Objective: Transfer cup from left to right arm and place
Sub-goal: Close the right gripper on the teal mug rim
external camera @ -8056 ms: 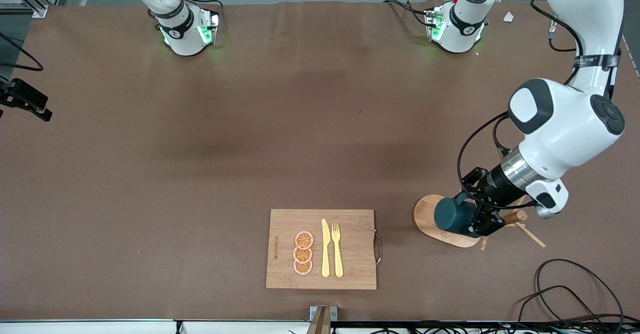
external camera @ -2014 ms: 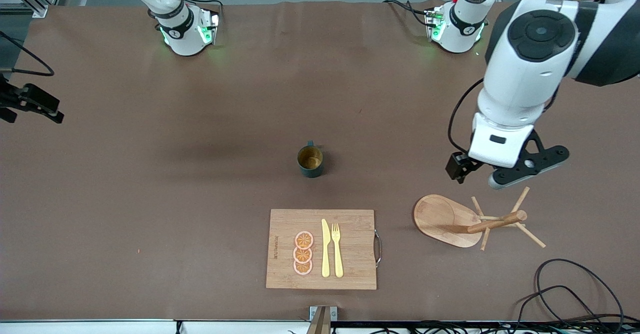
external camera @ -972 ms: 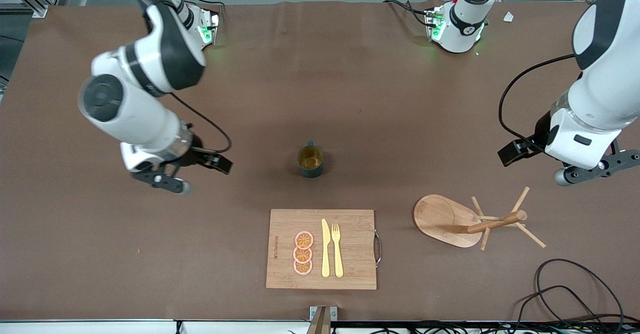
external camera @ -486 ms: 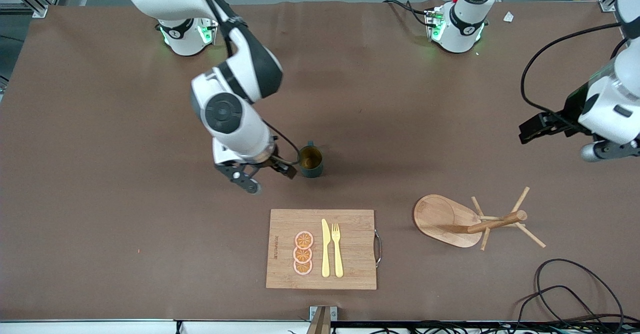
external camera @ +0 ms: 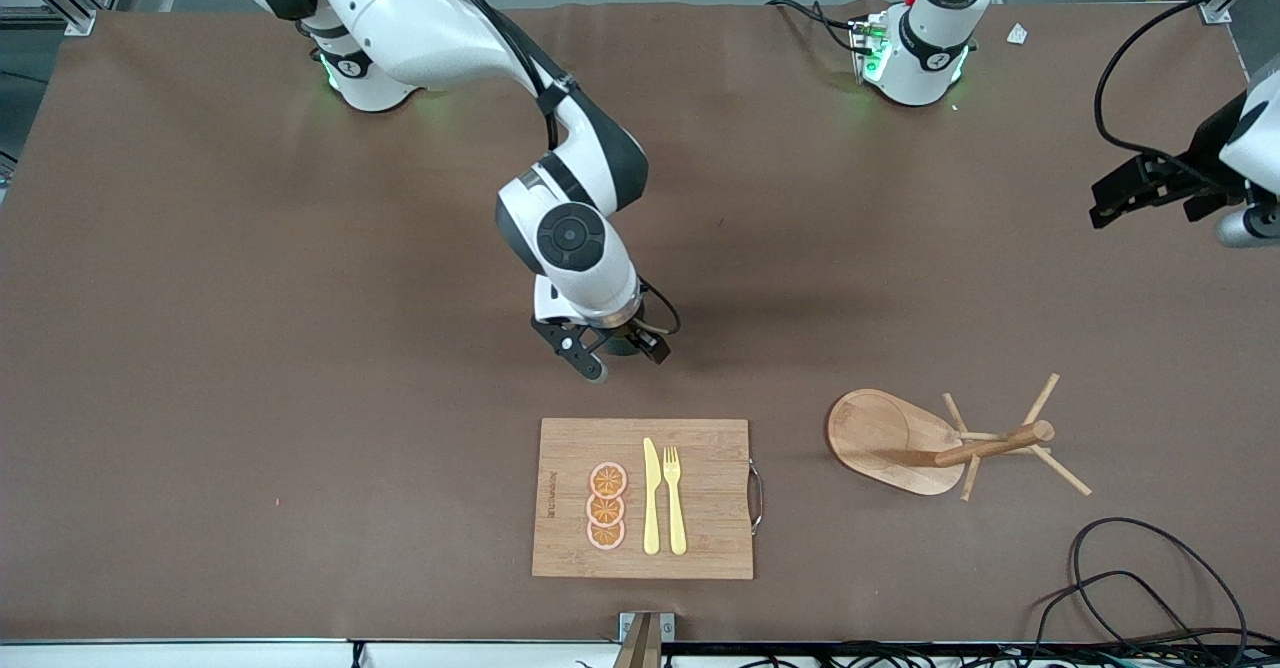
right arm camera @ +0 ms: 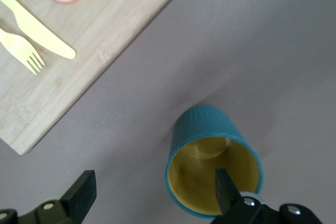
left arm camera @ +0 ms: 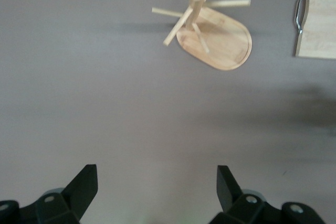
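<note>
The teal-green cup [right arm camera: 212,166] stands upright on the table, its tan-yellow inside showing in the right wrist view. My right gripper [external camera: 610,348] is open and sits low over it, hiding most of it in the front view. In the right wrist view the right gripper [right arm camera: 155,192] has one finger [right arm camera: 227,187] over the cup's inside and the other outside, beside the wall. My left gripper [external camera: 1240,218] is open and empty, up over bare table at the left arm's end; it also shows in the left wrist view [left arm camera: 157,190].
A wooden cutting board [external camera: 700,538] with orange slices, a yellow knife and a fork lies nearer the front camera than the cup. A wooden peg rack [external camera: 900,438] stands toward the left arm's end. Cables [external camera: 1150,568] lie at the front corner.
My right arm has swung in from its end of the table and come down over the cup. My left arm has drawn away toward its end of the table, its gripper empty.
</note>
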Available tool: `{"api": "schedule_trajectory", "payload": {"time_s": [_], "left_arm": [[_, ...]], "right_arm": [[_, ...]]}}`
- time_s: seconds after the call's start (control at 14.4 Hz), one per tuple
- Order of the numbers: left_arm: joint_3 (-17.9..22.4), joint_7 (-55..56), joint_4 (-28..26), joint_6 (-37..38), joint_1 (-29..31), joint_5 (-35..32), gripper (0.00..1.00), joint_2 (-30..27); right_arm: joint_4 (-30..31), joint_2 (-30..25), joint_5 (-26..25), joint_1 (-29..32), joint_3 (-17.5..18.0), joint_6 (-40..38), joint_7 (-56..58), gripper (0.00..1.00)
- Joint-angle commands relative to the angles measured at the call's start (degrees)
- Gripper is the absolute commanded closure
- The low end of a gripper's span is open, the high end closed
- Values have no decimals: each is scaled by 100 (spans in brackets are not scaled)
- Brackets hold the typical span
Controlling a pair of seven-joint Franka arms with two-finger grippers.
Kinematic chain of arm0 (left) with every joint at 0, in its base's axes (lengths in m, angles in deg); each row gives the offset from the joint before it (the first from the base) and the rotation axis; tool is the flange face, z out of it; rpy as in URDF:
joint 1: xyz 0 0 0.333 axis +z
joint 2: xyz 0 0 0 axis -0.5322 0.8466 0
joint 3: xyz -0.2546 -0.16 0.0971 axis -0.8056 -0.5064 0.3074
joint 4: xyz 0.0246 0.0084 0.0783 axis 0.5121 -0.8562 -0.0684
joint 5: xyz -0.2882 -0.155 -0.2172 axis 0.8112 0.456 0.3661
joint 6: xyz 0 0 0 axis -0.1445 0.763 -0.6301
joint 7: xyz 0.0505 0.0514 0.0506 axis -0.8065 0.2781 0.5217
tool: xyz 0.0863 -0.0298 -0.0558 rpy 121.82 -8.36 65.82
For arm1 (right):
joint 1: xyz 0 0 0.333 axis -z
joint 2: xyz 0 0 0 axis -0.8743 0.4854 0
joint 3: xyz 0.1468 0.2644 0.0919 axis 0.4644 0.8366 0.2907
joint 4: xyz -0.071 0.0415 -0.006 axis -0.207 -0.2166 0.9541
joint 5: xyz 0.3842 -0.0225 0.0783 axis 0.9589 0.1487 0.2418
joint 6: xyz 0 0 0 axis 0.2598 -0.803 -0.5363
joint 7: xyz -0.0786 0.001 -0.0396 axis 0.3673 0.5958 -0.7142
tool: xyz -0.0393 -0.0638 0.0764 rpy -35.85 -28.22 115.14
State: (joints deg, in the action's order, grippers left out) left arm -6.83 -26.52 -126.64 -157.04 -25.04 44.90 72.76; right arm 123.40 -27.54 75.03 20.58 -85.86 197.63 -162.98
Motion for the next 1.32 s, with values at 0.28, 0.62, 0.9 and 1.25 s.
{"api": "schedule_trajectory", "payload": {"time_s": [0.28, 0.62, 0.9, 1.25], "left_arm": [[6, -114, -741, -57, -25, 167, 0, -629], [-12, -79, -697, -172, -34, 167, 0, -611], [-3, -105, -609, -145, -17, 316, 0, -611], [-117, -158, -617, -128, -192, 378, 0, -602]], "right_arm": [[-112, 234, 62, -145, 3, -13, 436, 43], [-103, 226, 53, -181, 3, 21, 702, 98], [-76, 217, 53, -172, 3, 31, 938, 99], [-120, -11, 18, 152, -67, -293, 2368, 100]]}}
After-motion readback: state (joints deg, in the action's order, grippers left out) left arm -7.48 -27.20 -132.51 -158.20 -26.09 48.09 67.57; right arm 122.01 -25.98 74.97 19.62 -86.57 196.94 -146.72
